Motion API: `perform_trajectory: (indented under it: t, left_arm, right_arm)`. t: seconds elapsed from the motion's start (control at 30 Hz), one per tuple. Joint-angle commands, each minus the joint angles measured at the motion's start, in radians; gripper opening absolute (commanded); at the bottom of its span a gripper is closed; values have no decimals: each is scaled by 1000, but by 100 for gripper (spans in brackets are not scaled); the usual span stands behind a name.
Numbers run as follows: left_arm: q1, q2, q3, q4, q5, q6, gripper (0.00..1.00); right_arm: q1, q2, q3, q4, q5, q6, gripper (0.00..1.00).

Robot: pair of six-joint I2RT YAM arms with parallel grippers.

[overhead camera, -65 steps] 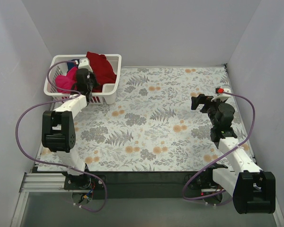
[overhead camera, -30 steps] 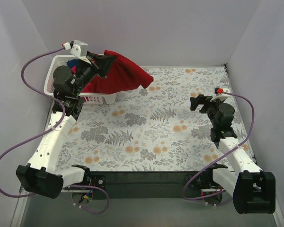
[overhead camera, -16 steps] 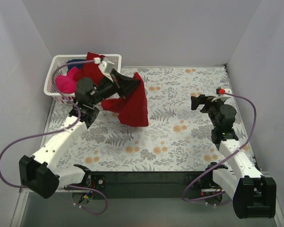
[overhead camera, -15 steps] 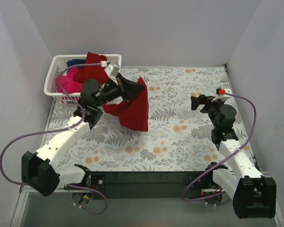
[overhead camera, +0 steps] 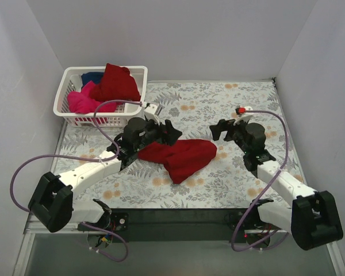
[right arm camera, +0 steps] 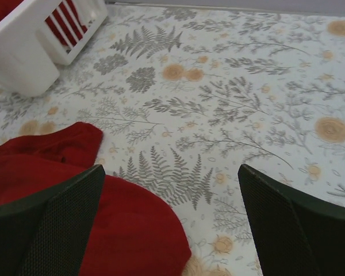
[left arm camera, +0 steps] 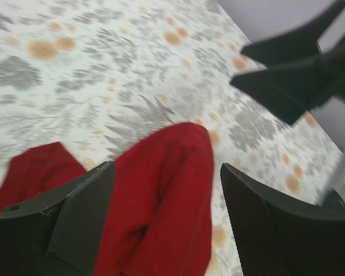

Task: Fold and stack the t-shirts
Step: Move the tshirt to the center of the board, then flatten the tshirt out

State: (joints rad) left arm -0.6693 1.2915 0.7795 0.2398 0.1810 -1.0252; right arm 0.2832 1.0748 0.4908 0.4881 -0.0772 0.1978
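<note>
Dark red shirt (overhead camera: 187,158) lies bunched mid table (overhead camera: 218,98), long way L-R. Left gripper (overhead camera: 169,133), jaws wide, sits over its L end; right gripper (overhead camera: 218,130), jaws wide too, near R end.

A white lattice basket (overhead camera: 92,119) sits at the far-left corner of the floral-patterned table (overhead camera: 230,103)

Your table (overhead camera: 236,100): covered edge to edge in a fern-and-flower print, grey and orange on white. You have two items directly on it.
1. Red shirt (overhead camera: 184,156): one crumpled, unfolded heap lying flat near the centre, bulkier at its right end and narrower toward the left.
2. Basket (overhead camera: 98,119): white lattice, standing upright in the far-left corner, well apart from the shirt.
</note>
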Motion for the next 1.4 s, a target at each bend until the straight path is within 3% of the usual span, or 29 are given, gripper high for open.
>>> perform_trajectory:
  t: [0.0,0.23,0.6,0.73,0.77,0.8,0.83,0.87,0.9,0.93,1.03,1.13,1.37]
  left_arm:
    - [8,2,-8,-74,-357,14,68]
    - [46,97,-58,-140,-471,-33,68]
    - [68,98,-155,-128,-296,-87,69]
    - [68,131,-174,-116,-253,-107,61]
    - [68,127,-175,-109,-252,-110,53]
    - [68,123,-178,-106,-249,-111,47]
    - [68,117,-186,-103,-244,-113,39]
    - [68,106,-187,-97,-245,-113,22]
    - [68,103,-189,-96,-244,-113,10]
    - [68,100,-189,-94,-245,-113,1]
    - [68,98,-184,-86,-258,-111,0]
    - [68,109,-137,-86,-271,-98,0]
    - [69,106,79,-92,-357,3,0]
  right_arm:
    - [94,109,100,20,-18,-35,90]
    - [220,367,259,-20,-107,-44,89]
    - [234,444,281,-232,-118,-23,89]
    - [252,424,262,-291,-116,-20,87]
    - [255,424,261,-305,-118,-20,86]
    - [258,425,259,-318,-133,-21,84]
    - [264,427,253,-333,-144,-23,76]
    - [266,433,250,-336,-156,-23,67]
    - [269,438,246,-336,-179,-23,50]
    - [271,442,243,-338,-188,-23,43]
    - [272,467,253,-344,-194,-29,17]
    - [272,484,324,-376,-156,-55,2]
    - [228,447,586,-465,8,-184,1]
